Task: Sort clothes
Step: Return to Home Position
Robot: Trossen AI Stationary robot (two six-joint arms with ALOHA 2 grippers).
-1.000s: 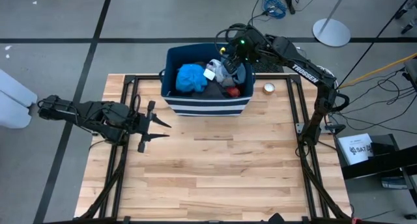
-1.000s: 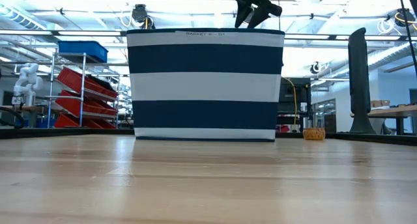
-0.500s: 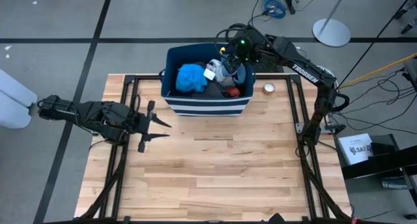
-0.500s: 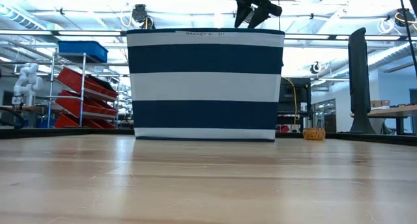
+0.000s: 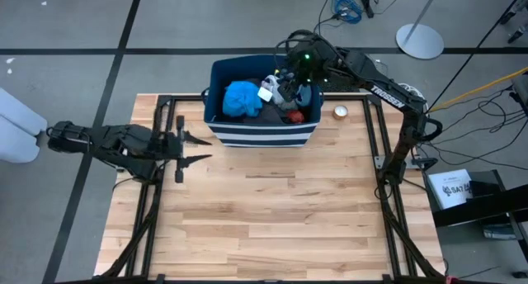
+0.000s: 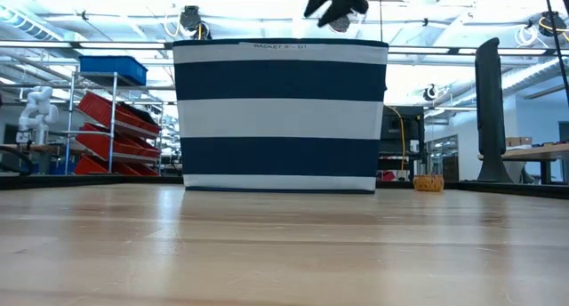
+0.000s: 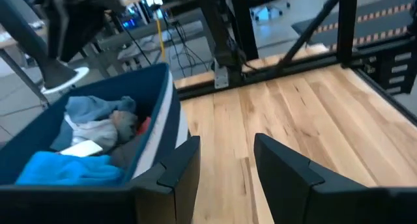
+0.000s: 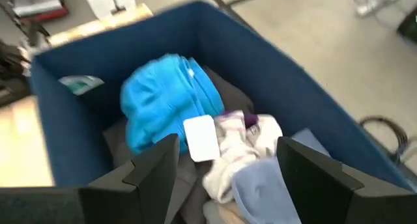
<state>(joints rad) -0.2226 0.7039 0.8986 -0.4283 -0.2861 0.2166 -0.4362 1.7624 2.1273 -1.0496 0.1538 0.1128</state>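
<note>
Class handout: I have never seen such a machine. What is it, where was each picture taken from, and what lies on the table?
It is a robot with two dark arms at a wooden table, each ending in a two-finger gripper. One picture looks down from above, one looks level across the tabletop, and two come from cameras on the wrists. A striped blue bin stands at the far edge, holding clothes. The right gripper hovers open above it; the left gripper waits open at the table's left. Neither holds anything. A small round object lies nearby.
</note>
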